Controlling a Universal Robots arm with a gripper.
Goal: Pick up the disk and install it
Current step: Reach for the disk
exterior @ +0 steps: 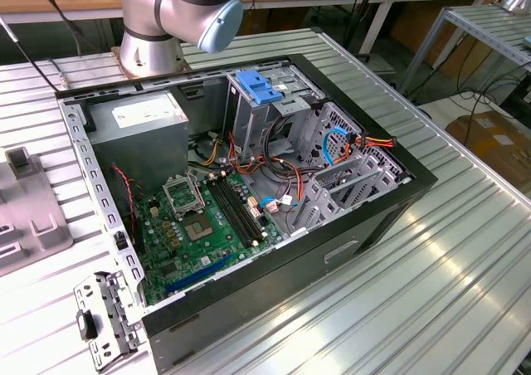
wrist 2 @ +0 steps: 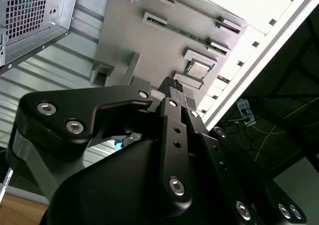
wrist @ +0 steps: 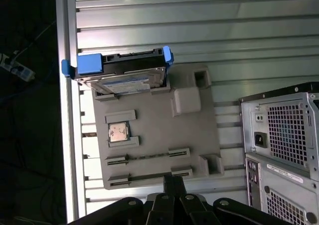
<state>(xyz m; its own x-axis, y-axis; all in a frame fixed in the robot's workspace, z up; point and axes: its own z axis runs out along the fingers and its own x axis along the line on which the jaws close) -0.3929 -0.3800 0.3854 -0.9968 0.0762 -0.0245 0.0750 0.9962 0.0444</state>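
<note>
The disk [wrist: 121,74] is a flat drive with blue side rails. It rests on its edge in a slot at one end of a grey holder plate [wrist: 159,135] in the first wrist view. My gripper [wrist: 173,179] hovers over the opposite end of that plate, well apart from the disk, with its black fingers pressed together and nothing between them. In the second wrist view the gripper [wrist 2: 174,83] points at the same grey plate [wrist 2: 144,41]. The open computer case [exterior: 249,192] lies on its side on the table in the exterior view.
A processor chip [wrist: 118,132] sits on the plate. The case's rear panel [wrist: 284,135] stands beside the plate. Inside the case are a drive cage with a blue latch handle [exterior: 259,87], a grey power supply [exterior: 141,114] and the motherboard [exterior: 207,226]. A metal bracket [exterior: 104,317] lies nearby.
</note>
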